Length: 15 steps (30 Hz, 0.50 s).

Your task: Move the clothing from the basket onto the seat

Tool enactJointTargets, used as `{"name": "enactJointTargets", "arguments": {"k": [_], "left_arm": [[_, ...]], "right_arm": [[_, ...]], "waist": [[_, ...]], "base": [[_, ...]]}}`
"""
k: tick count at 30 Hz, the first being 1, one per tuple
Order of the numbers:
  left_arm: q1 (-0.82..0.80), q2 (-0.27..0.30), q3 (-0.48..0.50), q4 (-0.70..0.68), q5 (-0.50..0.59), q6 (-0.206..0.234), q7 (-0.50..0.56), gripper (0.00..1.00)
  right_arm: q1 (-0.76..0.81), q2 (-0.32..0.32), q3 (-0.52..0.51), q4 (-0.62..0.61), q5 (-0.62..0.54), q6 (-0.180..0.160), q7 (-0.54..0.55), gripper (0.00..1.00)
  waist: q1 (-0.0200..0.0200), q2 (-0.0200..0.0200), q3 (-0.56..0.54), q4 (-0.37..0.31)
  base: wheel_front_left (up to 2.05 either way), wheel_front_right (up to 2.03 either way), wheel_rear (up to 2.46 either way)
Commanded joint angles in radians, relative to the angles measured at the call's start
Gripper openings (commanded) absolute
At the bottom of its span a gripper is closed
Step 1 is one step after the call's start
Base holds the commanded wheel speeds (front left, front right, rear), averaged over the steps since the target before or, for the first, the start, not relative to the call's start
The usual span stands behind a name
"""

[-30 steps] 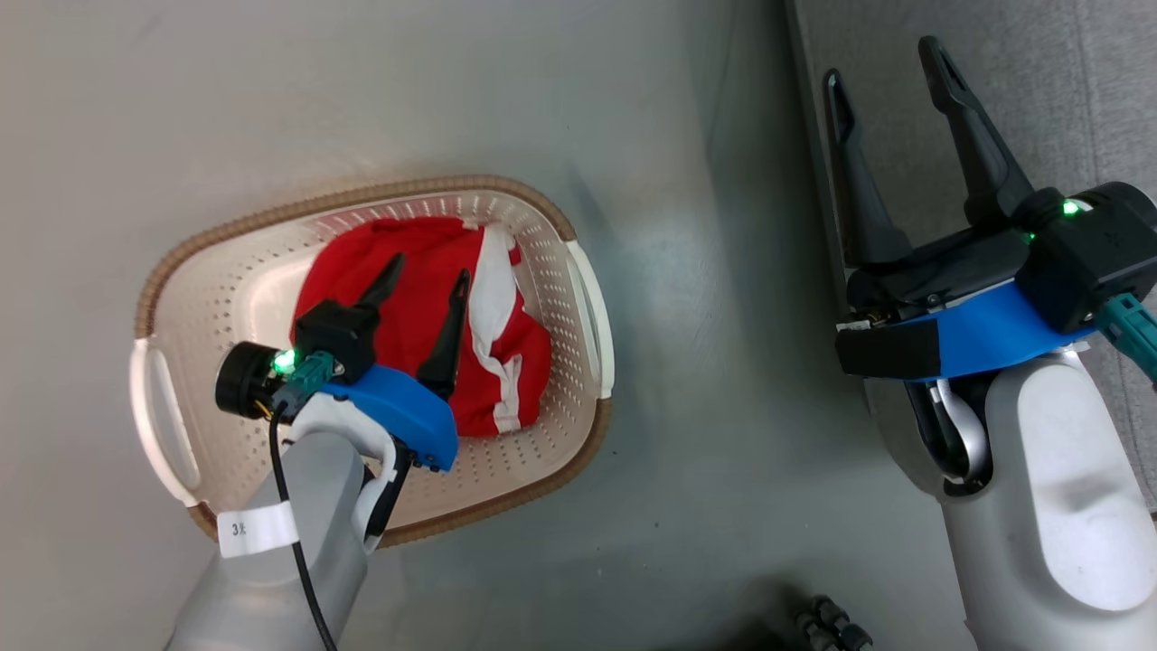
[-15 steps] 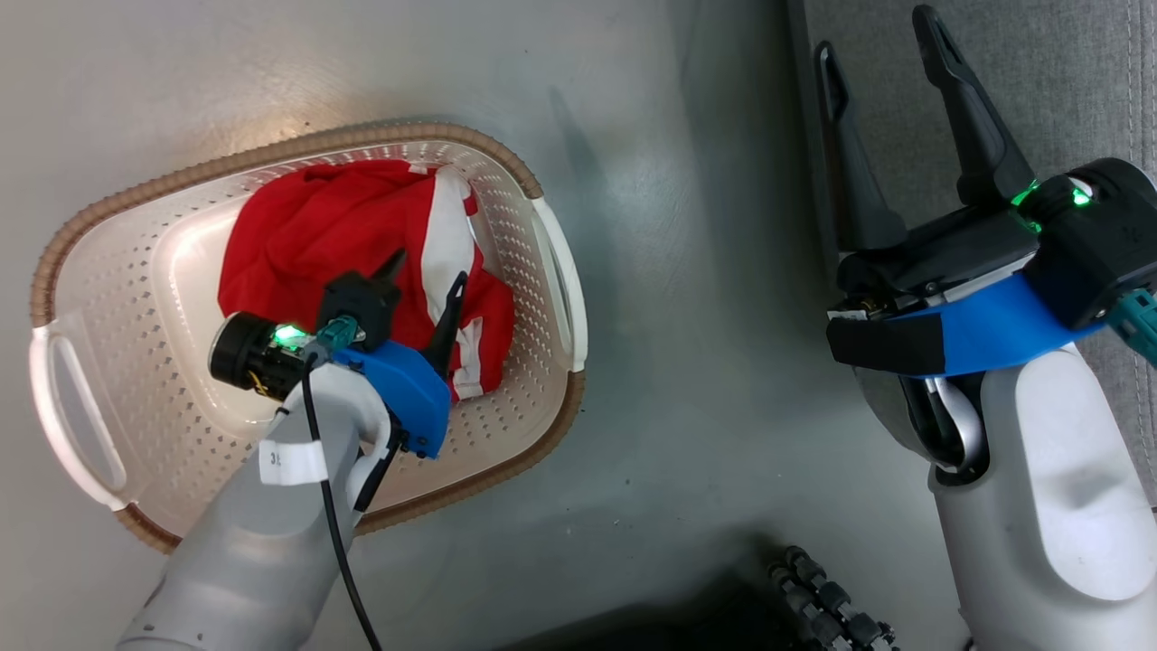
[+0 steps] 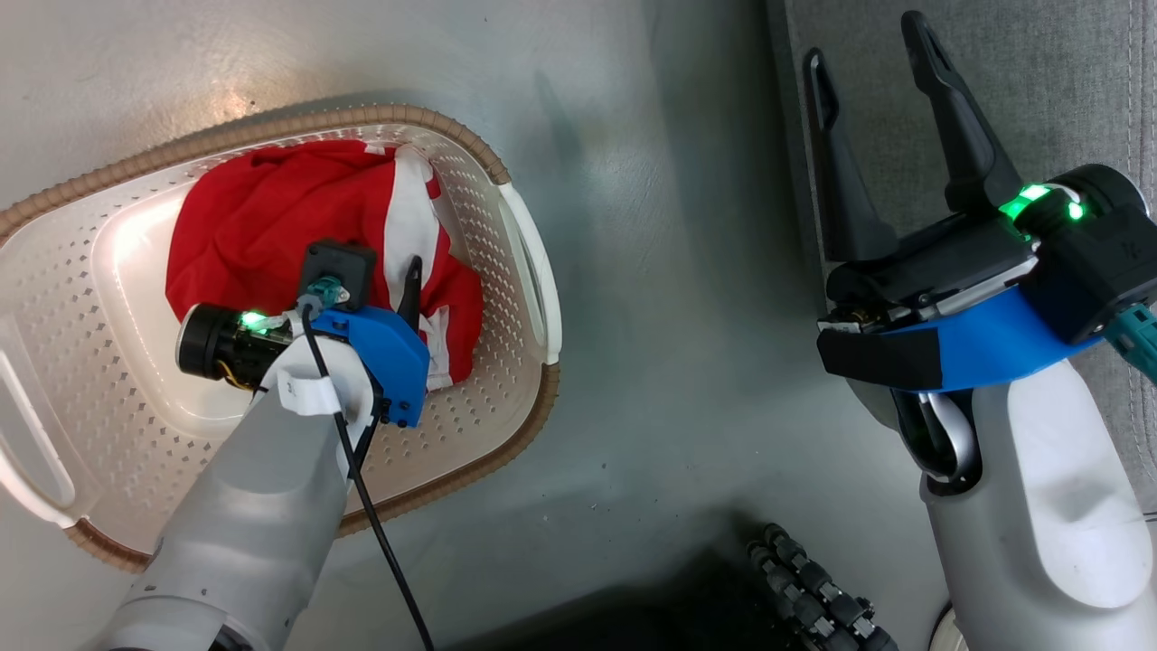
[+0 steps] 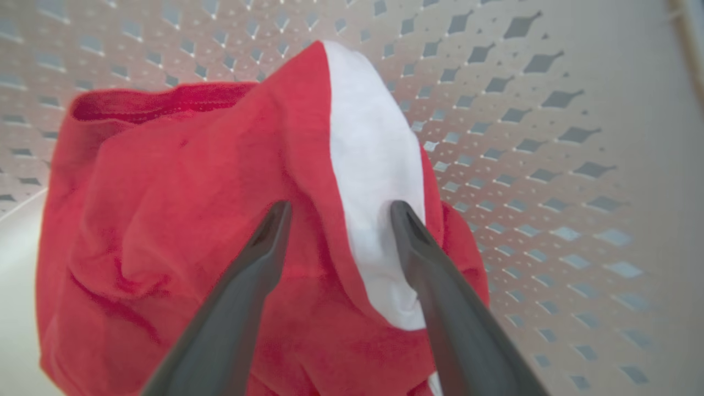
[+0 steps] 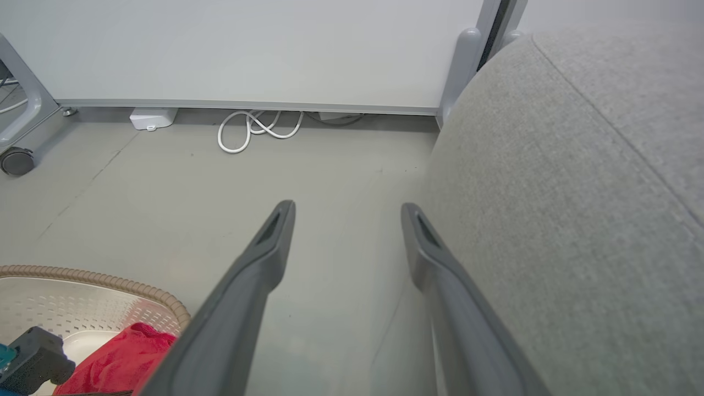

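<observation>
Clothing (image 3: 262, 217) location? — A
Inside the basket (image 3: 434, 117), bunched against the wall on its seat-facing side. Red, with a white stripe on top. Can't tell if it's one garment or several. — B
Left tool (image 4: 339, 208)? — A
Down inside the basket, fingers fully spread and holding nothing. The tips straddle a raised fold where red meets white. They're at the fabric, but I can't tell how deep they press. — B
Right tool (image 3: 863, 41)? — A
Well apart from the basket on the seat (image 3: 1039, 90) side, spread wide, empty. Bare floor (image 3: 678, 271) runs between the basket and the seat. — B
Handling call? — A
I'd judge it soft, light and limp, with no stiffness. It should drape and trail below the pinch, so lift high before crossing the basket rim or the hem may drag on it. The perforated wall could snag loose trim. — B
Grip point? — A
That ridge between the fingers is the best bet. It stands proud of the basket floor and looks several layers thick. A flat patch would likely slip out or catch a single layer. Close fully; crushing is no concern with cloth. — B
Risk? — A
A partial pinch may leave part of the cloth behind in the basket. — B
</observation>
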Motion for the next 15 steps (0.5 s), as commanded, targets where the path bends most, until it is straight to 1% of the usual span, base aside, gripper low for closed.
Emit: {"name": "enactJointTargets", "arguments": {"k": [1, 7, 9, 11, 12, 13, 14, 15], "left_arm": [[-0.02, -0.003, 0.008, 0.011, -0.011, 0.009, 0.006, 1.0], [-0.041, -0.024, 0.035, 0.074, -0.045, 0.056, 0.037, 1.0], [-0.044, -0.031, 0.037, 0.089, -0.052, 0.064, 0.054, 1.0], [-0.046, -0.037, 0.034, 0.101, -0.058, 0.059, 0.073, 1.0], [-0.049, -0.037, 0.03, 0.106, -0.054, 0.06, 0.08, 0.86], [-0.052, -0.039, 0.027, 0.11, -0.052, 0.059, 0.085, 0.32], [-0.054, -0.041, 0.025, 0.113, -0.053, 0.054, 0.09, 0.0], [-0.055, -0.044, 0.024, 0.114, -0.055, 0.049, 0.094, 0.0]], "right_arm": [[0.006, 0.001, 0.003, -0.006, 0.009, 0.0, -0.006, 1.0], [0.012, 0.001, 0.016, -0.01, 0.014, 0.0, -0.006, 1.0], [0.013, 0.001, 0.017, -0.013, 0.013, 0.0, -0.003, 1.0], [0.016, 0.001, 0.014, -0.016, 0.011, 0.0, -0.001, 1.0], [0.018, 0.001, 0.012, -0.017, 0.01, 0.0, -0.001, 1.0], [0.019, 0.001, 0.01, -0.02, 0.009, 0.0, 0.001, 1.0], [0.021, 0.001, 0.008, -0.021, 0.008, 0.0, 0.002, 1.0], [0.023, 0.001, 0.007, -0.023, 0.008, 0.0, 0.003, 1.0]], "waist": [[-0.0001, 0.0001, 0.003, -0.003], [-0.0001, 0.0001, 0.01, -0.01], [-0.0001, 0.0001, 0.008, -0.011], [-0.0001, 0.0001, 0.007, -0.011], [-0.0001, 0.0001, 0.007, -0.011], [-0.0001, 0.0001, 0.007, -0.01], [-0.0001, 0.0001, 0.007, -0.009], [-0.0001, 0.0001, 0.007, -0.008]], "base": [[0.0, 0.0, 0.0], [0.0, 0.0, 0.0], [0.0, 0.0, 0.0], [0.0, 0.0, 0.0], [0.0, 0.0, 0.0], [0.0, 0.0, 0.0], [0.0, 0.0, 0.0], [0.0, 0.0, 0.0]]}}
